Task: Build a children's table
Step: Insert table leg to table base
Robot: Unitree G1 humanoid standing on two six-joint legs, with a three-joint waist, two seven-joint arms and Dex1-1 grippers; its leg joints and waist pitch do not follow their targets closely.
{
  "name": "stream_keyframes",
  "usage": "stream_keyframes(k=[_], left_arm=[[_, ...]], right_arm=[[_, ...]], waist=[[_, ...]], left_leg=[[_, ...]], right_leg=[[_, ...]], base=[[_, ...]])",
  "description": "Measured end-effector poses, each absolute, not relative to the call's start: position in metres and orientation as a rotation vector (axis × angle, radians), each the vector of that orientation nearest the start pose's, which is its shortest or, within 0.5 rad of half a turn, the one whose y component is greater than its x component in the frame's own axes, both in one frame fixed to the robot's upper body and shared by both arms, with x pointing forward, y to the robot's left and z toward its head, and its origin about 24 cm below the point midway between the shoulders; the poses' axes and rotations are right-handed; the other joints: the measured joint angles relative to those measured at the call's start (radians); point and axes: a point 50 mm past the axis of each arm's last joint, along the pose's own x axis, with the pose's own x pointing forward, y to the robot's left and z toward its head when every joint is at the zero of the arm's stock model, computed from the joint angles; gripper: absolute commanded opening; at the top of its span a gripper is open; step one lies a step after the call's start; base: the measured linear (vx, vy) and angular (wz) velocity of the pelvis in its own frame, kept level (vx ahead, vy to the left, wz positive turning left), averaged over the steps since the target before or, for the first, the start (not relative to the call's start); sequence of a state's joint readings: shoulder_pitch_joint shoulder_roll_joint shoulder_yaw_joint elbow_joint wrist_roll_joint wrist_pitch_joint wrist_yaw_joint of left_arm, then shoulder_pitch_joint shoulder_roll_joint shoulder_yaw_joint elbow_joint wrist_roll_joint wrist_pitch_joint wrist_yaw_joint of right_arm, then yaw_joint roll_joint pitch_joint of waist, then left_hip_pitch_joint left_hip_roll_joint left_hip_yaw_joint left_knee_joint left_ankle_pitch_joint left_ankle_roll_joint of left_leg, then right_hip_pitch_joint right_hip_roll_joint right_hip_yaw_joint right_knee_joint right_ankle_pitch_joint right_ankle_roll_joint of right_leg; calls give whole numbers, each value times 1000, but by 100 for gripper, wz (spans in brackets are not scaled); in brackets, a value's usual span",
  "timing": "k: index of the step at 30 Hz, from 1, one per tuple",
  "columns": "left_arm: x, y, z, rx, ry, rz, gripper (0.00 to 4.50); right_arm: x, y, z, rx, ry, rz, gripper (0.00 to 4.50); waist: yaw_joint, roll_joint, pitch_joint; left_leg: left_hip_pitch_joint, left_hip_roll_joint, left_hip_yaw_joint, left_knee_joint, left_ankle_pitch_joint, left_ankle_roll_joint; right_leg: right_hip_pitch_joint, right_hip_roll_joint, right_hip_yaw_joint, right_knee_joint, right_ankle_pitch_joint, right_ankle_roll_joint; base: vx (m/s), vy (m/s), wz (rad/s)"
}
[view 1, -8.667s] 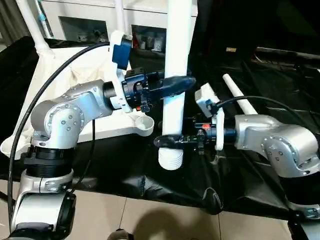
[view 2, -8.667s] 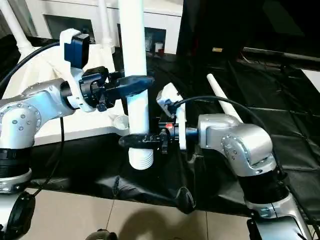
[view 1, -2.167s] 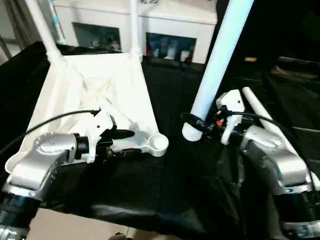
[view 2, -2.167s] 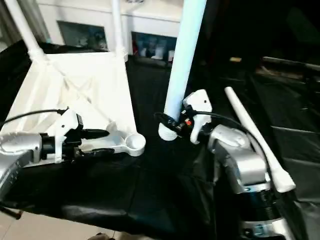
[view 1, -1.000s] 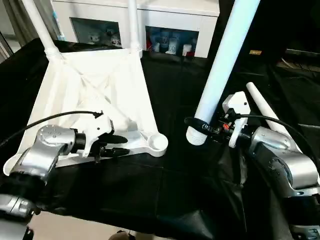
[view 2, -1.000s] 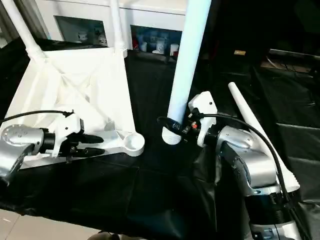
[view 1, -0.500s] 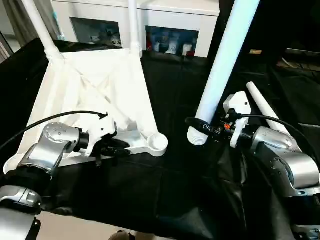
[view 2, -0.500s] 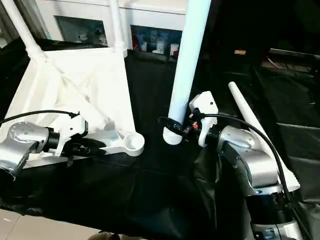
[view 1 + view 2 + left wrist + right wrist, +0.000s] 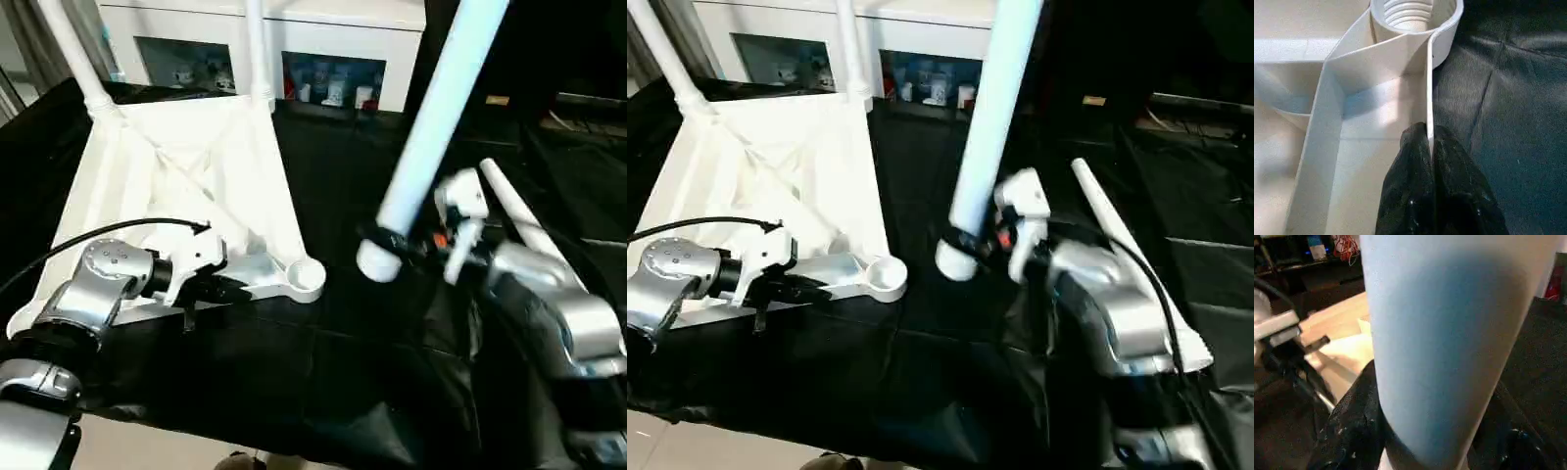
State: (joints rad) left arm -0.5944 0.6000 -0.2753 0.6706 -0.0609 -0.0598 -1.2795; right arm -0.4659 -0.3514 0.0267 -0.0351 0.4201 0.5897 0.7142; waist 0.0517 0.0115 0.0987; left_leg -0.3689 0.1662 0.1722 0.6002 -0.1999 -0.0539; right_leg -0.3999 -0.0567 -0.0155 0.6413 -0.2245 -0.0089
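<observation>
Left gripper (image 9: 1429, 147) is pinched nearly shut on the thin side wall of the table top (image 9: 186, 176), at the near corner just short of the empty corner socket (image 9: 307, 277), lower left of centre in the left eye view. Right gripper (image 9: 377, 242) is clamped around the held leg (image 9: 431, 127) just above its ribbed end; the leg rises tilted toward the top of the frame, centre-right. The top lies underside up on the black sheet (image 9: 343, 382), with two legs (image 9: 73, 49) already standing in the far corners, upper left. A spare leg (image 9: 1117, 245) lies on the sheet at right.

Risks, as I read it:
- The held leg's end is still well apart from the socket and tilted. Brought in at that angle, it would likely jam on the socket rim or cross the threads.
- The left grip is on a thin wall edge only. A side push from the leg could slip it off and let the top slide on the sheet.
- The right grip sits low on a long leg, so its top end can swing.

View differences: the left wrist view shows the wall sandwiched between the fingers (image 9: 1410, 196) and the ribbing inside the socket; the head views give the gap between leg and socket. The right wrist view shows the dark fingers (image 9: 1352, 426) wrapping the leg.
</observation>
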Motion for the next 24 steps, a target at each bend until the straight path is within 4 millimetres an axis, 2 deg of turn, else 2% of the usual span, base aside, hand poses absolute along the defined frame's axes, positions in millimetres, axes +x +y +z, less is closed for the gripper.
stream_keyframes(k=[12, 24], left_arm=[[317, 172, 66, 502, 370, -1321, 0], [318, 164, 66, 512, 360, -1327, 0]], right_arm=[[304, -108, 121, 66, 243, 974, 186], [308, -103, 116, 37, 290, 972, 186]], waist=[[37, 5, 0], [38, 5, 0]], left_leg=[[-3, 0, 2, -3, 0, 1], [-3, 0, 3, -3, 1, 1]], right_leg=[[0, -1, 0, -5, 0, 0], [0, -3, 0, -4, 0, 0]], base=[[0, 0, 0], [0, 0, 0]])
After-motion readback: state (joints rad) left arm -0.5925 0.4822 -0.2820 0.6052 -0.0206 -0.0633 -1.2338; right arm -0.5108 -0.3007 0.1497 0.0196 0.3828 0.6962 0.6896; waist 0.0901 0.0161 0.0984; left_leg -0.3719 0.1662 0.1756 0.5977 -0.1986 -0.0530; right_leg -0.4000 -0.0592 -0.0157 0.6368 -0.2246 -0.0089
